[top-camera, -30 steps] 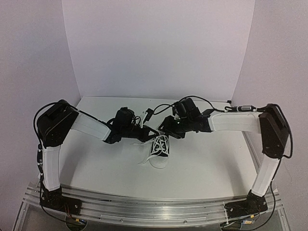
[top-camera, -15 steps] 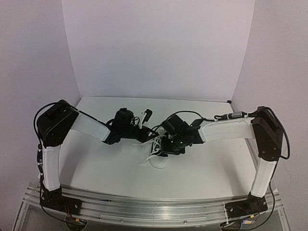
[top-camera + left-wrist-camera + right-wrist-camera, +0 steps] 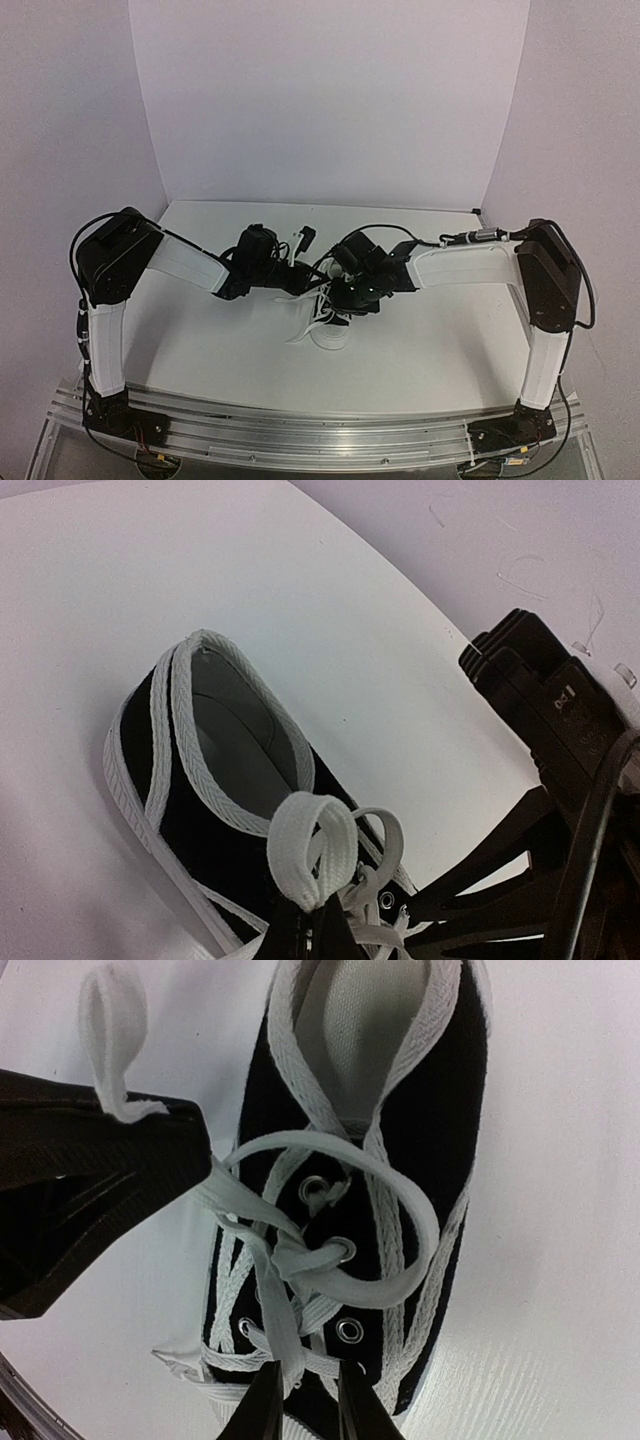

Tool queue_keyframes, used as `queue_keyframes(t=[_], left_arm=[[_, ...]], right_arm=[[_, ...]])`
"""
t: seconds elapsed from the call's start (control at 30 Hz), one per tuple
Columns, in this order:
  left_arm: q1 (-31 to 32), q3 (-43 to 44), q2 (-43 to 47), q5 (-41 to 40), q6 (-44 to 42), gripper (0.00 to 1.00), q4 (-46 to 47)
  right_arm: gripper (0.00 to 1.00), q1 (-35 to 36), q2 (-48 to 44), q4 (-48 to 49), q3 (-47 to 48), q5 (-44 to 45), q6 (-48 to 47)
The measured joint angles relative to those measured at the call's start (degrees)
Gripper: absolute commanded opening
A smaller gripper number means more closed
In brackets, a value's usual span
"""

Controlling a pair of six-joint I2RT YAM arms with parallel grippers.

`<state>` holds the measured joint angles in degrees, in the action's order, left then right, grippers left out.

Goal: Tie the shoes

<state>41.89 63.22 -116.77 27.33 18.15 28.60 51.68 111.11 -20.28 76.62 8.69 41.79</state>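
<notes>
Laces are the whole business here: the sneaker [image 3: 333,322] lies on its sole in the middle of the table [image 3: 430,340], between the two arms, toe toward their bases and heel opening toward the back wall. The left gripper [image 3: 310,925] has its jaws pressed together on the base of a small folded loop [image 3: 310,845] of white lace. It holds the loop up and off to the shoe's side, probably so the bow's first ear keeps its shape and the lace stays taut. The right gripper [image 3: 305,1400] hangs low over the eyelets, jaws a little apart and straddling a strand [image 3: 288,1345] that runs down from the crossing [image 3: 300,1255] of the laces. The gap looks wider than the strand, so it seems not yet pinched. A larger slack bight [image 3: 400,1230] rests across the tongue, likely the lace meant to wrap around the held loop.
</notes>
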Motion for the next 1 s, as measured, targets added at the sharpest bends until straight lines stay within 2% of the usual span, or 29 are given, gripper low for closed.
queue_keyframes(t=[0.17,0.3,0.4,0.57,0.8,1.0], left_arm=[[0.0,0.0,0.0,0.0,0.2,0.0,0.0],[0.0,0.0,0.0,-0.1,0.2,0.0,0.0],[0.0,0.0,0.0,-0.1,0.2,0.0,0.0],[0.0,0.0,0.0,-0.1,0.2,0.0,0.0],[-0.2,-0.1,0.0,0.0,0.5,0.0,0.0],[-0.7,-3.2,0.0,3.4,0.7,0.0,0.1]], right_arm=[[0.27,0.0,0.0,-0.5,0.5,0.1,-0.4],[0.25,0.1,1.0,-0.3,2.1,0.1,-0.4],[0.2,0.2,2.0,-0.3,2.4,0.1,-0.4],[0.0,0.2,3.3,-0.4,2.4,0.4,-0.4],[0.0,0.2,3.0,-0.2,2.0,1.0,0.0],[0.0,0.1,-3.9,-0.8,-2.9,0.8,2.3]])
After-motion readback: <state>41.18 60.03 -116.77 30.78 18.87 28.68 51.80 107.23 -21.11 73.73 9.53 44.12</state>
